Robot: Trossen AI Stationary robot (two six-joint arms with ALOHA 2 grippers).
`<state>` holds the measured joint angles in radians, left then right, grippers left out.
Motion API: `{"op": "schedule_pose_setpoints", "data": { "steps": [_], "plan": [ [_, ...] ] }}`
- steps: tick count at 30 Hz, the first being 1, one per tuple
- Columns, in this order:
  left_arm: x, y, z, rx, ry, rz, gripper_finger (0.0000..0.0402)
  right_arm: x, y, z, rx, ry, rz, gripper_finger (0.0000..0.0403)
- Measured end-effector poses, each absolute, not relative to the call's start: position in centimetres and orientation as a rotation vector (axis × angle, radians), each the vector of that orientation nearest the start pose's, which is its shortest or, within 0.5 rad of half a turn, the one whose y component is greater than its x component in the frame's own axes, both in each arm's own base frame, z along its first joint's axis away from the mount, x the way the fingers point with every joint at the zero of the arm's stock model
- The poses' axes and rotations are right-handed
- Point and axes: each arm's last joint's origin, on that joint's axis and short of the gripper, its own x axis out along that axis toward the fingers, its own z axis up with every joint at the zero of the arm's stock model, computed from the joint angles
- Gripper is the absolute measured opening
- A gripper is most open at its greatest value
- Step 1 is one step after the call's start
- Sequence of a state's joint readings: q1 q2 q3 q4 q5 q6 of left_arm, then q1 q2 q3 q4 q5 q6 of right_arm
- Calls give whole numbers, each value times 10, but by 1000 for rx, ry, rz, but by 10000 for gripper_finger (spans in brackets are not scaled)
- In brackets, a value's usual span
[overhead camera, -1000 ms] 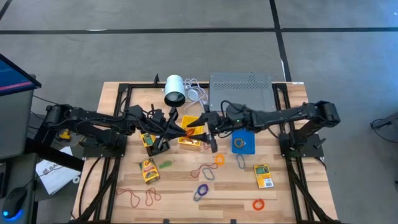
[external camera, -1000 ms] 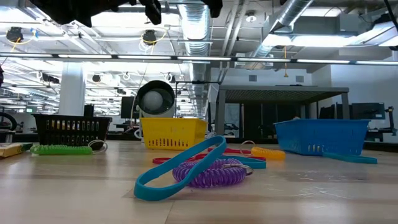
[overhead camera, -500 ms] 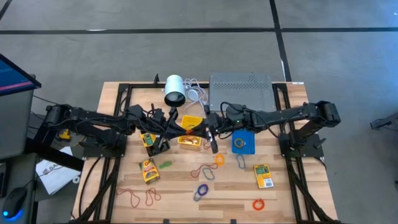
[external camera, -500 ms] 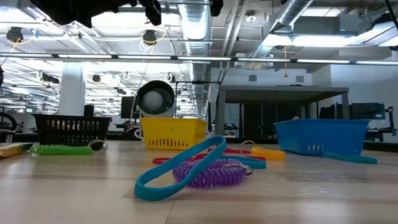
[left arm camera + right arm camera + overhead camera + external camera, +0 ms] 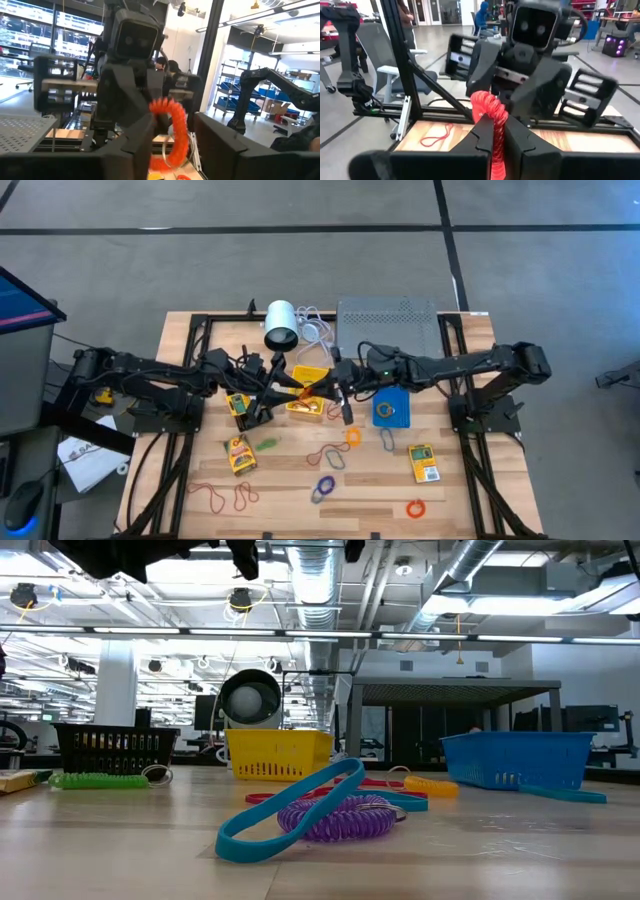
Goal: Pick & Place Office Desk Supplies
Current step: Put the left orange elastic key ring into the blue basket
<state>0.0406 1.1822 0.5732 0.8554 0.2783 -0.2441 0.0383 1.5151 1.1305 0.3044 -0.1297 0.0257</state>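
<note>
Above the yellow bin (image 5: 307, 392), we catch a handover in mid-air: the right gripper (image 5: 322, 385) has its fingers pressed together on a red coiled band (image 5: 490, 116), while the left gripper (image 5: 288, 383) faces it nose to nose, its fingers parted around the same coil (image 5: 170, 131).

The risk we see is the band itself. It is springy, and pinched at one small spot; should the right fingers slip, or the coil snag on a left finger (image 5: 131, 134) as the two part, it could spring away and land on the wood beside the bin, among the loose bands and the yellow-and-green packets (image 5: 240, 454), rather than inside. We cannot tell from the wrist views whether the left fingers touch the coil at all.

Both arms reach in high and nearly level from opposite sides of the table (image 5: 460, 490), wrists meeting over the bin, with the blue bin (image 5: 391, 408) near the right forearm.
</note>
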Motion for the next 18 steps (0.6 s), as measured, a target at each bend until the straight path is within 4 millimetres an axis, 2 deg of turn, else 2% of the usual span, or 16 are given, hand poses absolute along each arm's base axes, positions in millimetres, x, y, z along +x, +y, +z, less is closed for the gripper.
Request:
{"op": "schedule_pose_setpoints", "data": {
  "steps": [4,8,14,18],
  "plan": [
    [246,2,282,-202,-218,-265,199,333,17,342,28,61,167,9],
    [240,2,289,-197,-240,-267,218,310,16,358,29,91,162,9],
    [228,2,288,-185,-132,-236,204,259,6,373,25,249,-1,9],
    [219,3,287,-166,-55,-192,186,219,0,381,110,327,-54,9]
  ]
}}
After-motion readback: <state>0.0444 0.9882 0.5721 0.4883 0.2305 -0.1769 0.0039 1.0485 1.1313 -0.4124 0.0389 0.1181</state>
